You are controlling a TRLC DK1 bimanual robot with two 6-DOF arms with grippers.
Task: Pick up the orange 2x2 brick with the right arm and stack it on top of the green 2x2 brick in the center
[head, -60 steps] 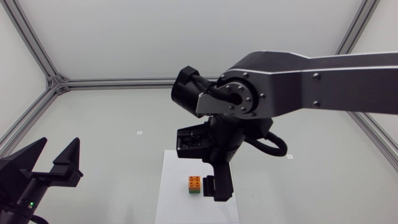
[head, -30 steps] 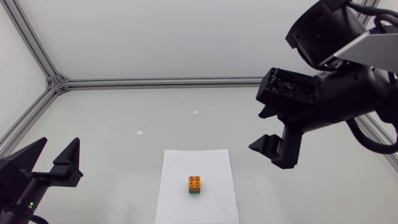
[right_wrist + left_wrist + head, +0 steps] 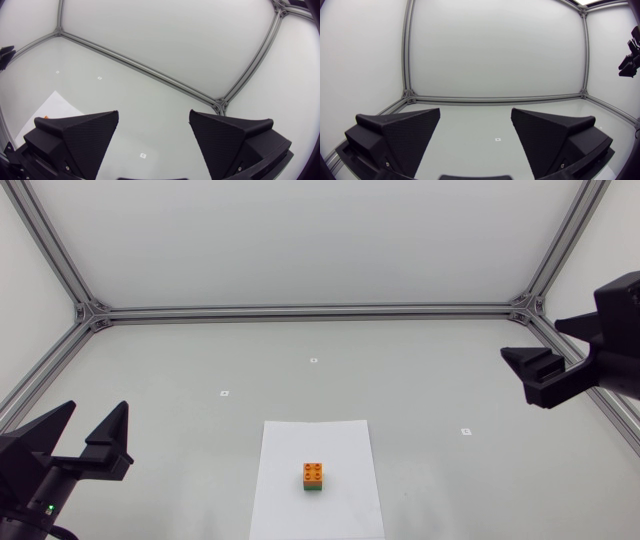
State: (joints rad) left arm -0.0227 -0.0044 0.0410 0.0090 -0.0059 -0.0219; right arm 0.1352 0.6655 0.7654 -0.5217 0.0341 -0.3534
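We find the orange 2x2 brick (image 3: 314, 472) seated on the green 2x2 brick (image 3: 314, 488) on the white sheet (image 3: 290, 450) at near centre, so the stacking looks complete; the right gripper (image 3: 154, 114) hangs well apart at the right edge, fingers wide open and empty, the left gripper (image 3: 97, 412) likewise at near left.

The orange brick (image 3: 313, 471) is a 2x2 with four round studs up, sitting square and level on the green brick (image 3: 313, 488), of which only a thin strip shows beneath. The stack stands upright and touches no finger. It lies well apart from the left gripper (image 3: 96, 410) and farther still from the right gripper (image 3: 530, 338), and between neither pair of fingers. In the right wrist view a speck of orange shows just past one finger's outer edge.
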